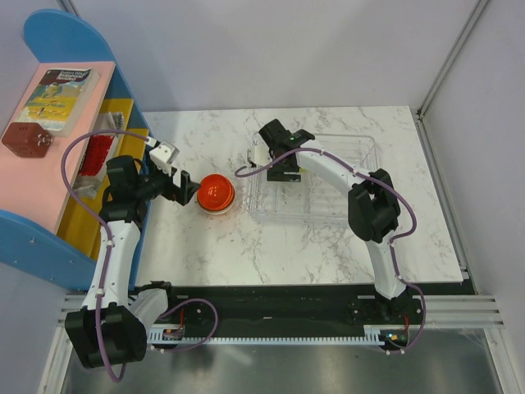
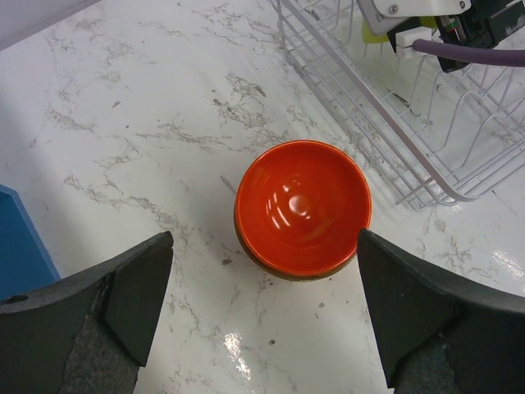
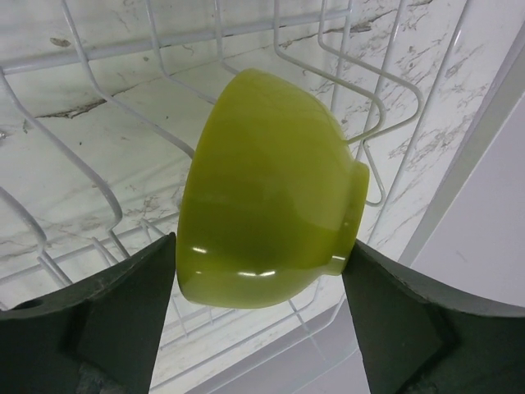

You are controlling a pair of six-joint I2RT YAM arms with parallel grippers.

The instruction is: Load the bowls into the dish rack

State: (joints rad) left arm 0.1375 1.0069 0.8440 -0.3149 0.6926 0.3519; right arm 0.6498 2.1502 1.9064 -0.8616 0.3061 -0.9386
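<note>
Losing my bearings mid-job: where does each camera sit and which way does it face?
Top external: above and behind the bases, looking down on the table; both arms show.
Left wrist: looks down at the orange bowl between its open fingers.
Right wrist: faces the lime green bowl between its open fingers, over the dish rack.
Shared: top and left wrist both show the orange bowl and dish rack.

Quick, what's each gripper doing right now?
Left gripper: open, by the orange bowl.
Right gripper: opening around the green bowl.
</note>
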